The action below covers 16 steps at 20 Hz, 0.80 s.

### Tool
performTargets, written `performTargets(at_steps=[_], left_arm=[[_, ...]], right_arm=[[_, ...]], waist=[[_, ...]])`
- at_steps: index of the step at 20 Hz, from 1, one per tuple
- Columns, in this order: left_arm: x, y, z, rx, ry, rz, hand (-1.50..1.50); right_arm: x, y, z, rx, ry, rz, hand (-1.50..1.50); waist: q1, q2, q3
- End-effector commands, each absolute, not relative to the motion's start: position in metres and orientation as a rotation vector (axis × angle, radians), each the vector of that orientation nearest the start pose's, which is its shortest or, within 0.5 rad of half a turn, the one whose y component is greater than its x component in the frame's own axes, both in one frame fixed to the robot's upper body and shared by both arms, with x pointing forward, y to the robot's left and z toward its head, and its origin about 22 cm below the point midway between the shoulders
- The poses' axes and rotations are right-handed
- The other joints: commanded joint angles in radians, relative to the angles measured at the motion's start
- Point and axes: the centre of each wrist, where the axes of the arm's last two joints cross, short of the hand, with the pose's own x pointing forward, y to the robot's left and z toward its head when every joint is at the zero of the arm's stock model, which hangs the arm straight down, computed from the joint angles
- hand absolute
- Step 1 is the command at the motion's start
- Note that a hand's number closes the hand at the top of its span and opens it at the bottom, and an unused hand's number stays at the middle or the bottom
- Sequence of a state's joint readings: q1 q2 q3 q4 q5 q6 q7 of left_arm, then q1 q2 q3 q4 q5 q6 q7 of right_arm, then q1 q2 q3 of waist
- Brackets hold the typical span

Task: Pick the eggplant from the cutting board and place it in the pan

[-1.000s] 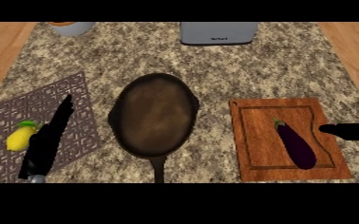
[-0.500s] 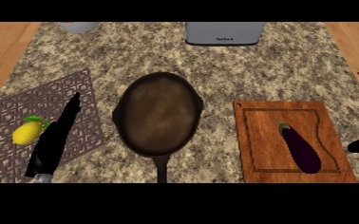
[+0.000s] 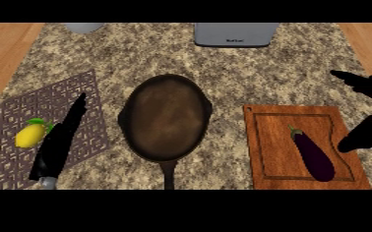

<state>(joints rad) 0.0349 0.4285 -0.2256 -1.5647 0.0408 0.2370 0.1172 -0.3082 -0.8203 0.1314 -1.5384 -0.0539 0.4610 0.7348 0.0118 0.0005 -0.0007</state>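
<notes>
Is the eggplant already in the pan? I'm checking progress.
No, the eggplant lies on the wooden cutting board right of the pan, which holds nothing.

Bare granite counter [image 3: 240, 73] btwn cutting board [image 3: 270, 128] & pan [image 3: 166, 115], nothing standing in that gap.

Purple eggplant [image 3: 313, 153], dark brown pan [image 3: 166, 117], yellow lemon [image 3: 29, 134], speckled counter [image 3: 160, 54]

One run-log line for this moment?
eggplant: on cutting board | pan: empty | right hand: open, beside eggplant
</notes>
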Motion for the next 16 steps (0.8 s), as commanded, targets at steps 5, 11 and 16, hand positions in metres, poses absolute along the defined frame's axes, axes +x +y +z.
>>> performTargets(at_steps=[5,11,16], left_arm=[[0.223,0.275,-0.006,0.339,-1.38,-0.257,0.0],[0.225,0.283,-0.001,0.331,-1.373,-0.26,0.0],[0.217,0.291,0.002,0.339,-1.391,-0.276,0.0]], right_arm=[[0.338,-0.308,0.143,-0.504,-0.628,0.977,-1.5],[0.335,-0.283,0.125,-0.529,-0.469,1.107,-1.5],[0.33,-0.278,0.106,-0.522,-0.363,1.157,-1.5]], waist=[[0.005,0.003,0.0],[0.001,0.001,0.0],[-0.001,-0.001,0.0]])
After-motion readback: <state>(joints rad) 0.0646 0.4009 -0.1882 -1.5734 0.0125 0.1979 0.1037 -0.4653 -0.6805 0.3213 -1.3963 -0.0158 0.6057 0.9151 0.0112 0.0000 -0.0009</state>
